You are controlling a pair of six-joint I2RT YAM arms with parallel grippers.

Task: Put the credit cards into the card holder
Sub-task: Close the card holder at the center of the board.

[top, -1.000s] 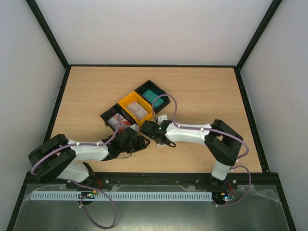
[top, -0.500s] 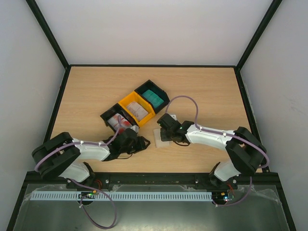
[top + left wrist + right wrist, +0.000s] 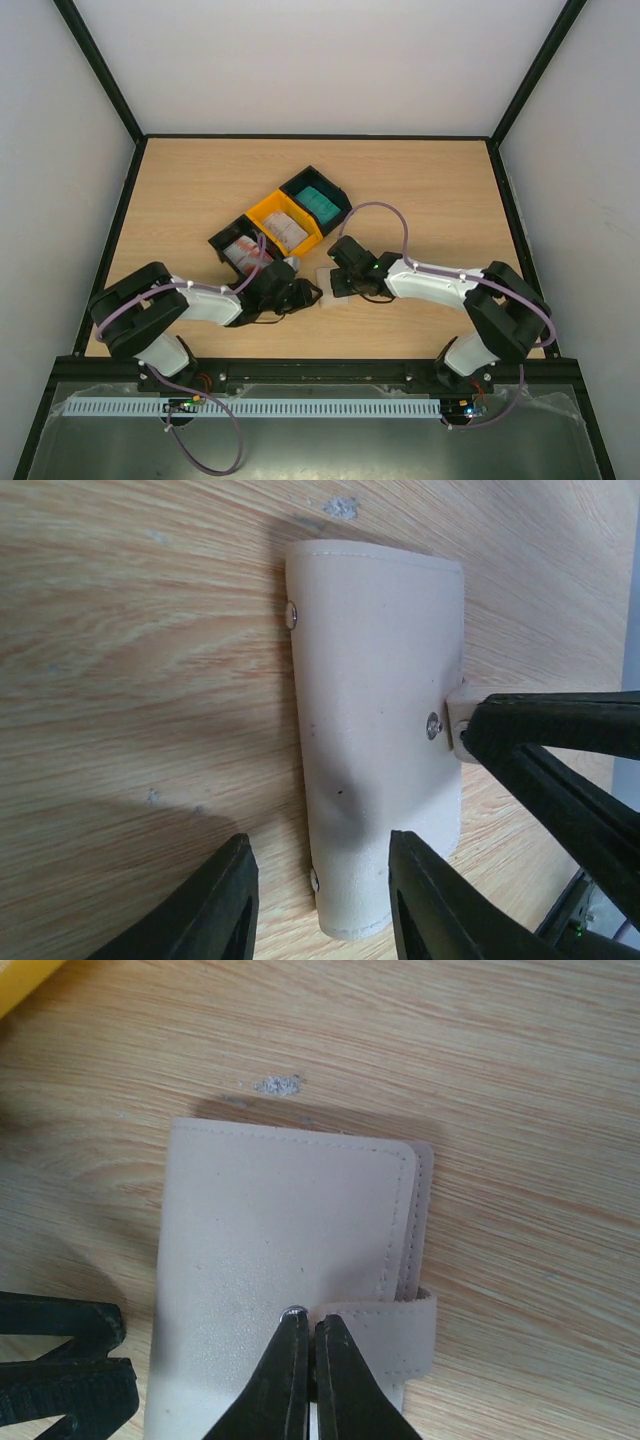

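Observation:
The beige card holder (image 3: 375, 710) lies closed and flat on the wood; it also shows in the right wrist view (image 3: 280, 1230) and in the top view (image 3: 324, 277). My right gripper (image 3: 307, 1328) is shut on the end of its snap tab (image 3: 400, 1335), beside the metal snap. My left gripper (image 3: 320, 915) is open, and the holder's near end lies between its fingers (image 3: 425, 900) without touching them. In the top view the left gripper (image 3: 307, 293) and the right gripper (image 3: 338, 282) meet at the holder. The red-blotched card (image 3: 250, 256), the white-grey card (image 3: 291, 232) and the teal card (image 3: 322, 204) lie in the trays.
The joined black (image 3: 222, 243), yellow (image 3: 262, 211) and black (image 3: 305, 177) trays stand diagonally just behind both grippers. In the right wrist view the left gripper's fingers (image 3: 60, 1365) show at the lower left, and the yellow tray's corner (image 3: 25, 982) at the upper left.
The holder stayed in about the same spot on the table. The right arm swung out and now pinches the tab. The left gripper moved right to the holder's end.

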